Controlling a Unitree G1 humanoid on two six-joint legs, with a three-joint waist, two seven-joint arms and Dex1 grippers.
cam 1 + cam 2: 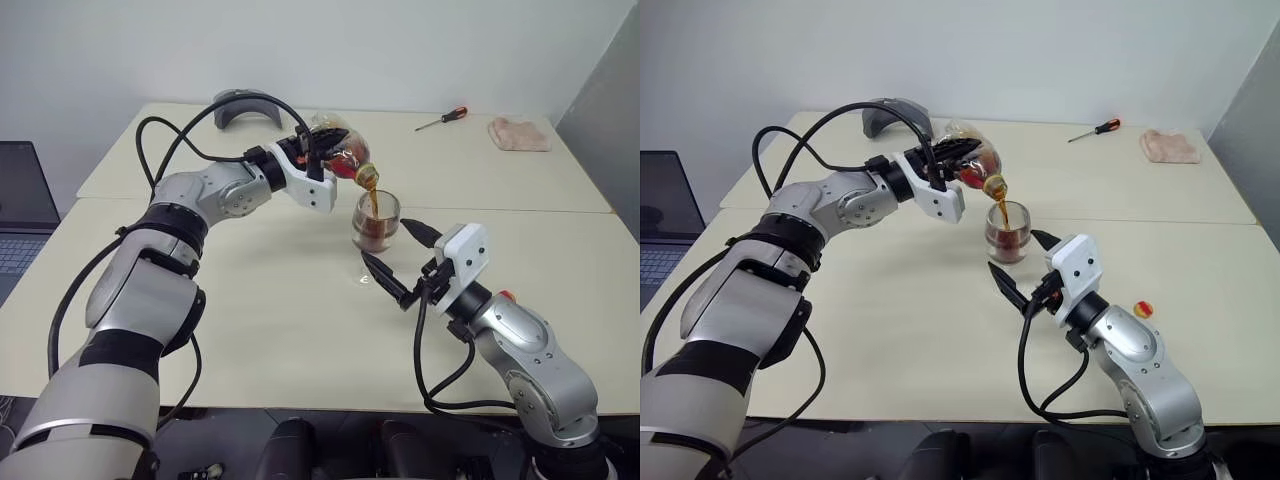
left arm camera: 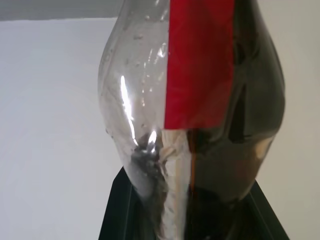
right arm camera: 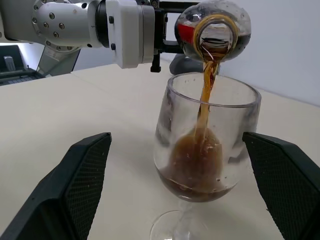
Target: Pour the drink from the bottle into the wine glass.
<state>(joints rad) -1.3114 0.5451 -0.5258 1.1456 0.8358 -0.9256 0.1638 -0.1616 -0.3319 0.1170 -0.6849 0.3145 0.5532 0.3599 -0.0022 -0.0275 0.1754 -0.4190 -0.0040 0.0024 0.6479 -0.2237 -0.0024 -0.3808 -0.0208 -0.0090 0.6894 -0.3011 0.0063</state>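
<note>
Left eye view: the left gripper (image 1: 322, 152) holds the bottle (image 1: 343, 152) tipped mouth-down over the wine glass (image 1: 376, 222), its jaws pinching the bottle's body. A black finger shows plainly across the bottle's body, and the white wrist block is plain to see. The drink (image 3: 206, 95) falls in a thin brown stream from the open bottle mouth into the bowl, where it has pooled a little under halfway up. No cap can be seen on the bottle.

The glass stands upright on the pale counter (image 1: 270, 330), close to the seam between two tabletops. Its stem and foot are hard to make out from the head camera; in the right wrist view the foot is cut off at the picture's edge.

The right gripper (image 1: 400, 265) sits just in front of the glass with its jaws spread wide, one finger to either side of the bowl and neither touching it.

In the left wrist view the bottle's red label strip (image 2: 200, 65) and dark contents crowd the picture, hiding most of that gripper.

Far back on the counter lie a red-handled screwdriver (image 1: 443, 118), a crumpled pinkish cloth (image 1: 519, 133) and a grey curved object (image 1: 246, 105), partly hidden by cable. A laptop (image 1: 22, 205) is cut off at the robot's left.
</note>
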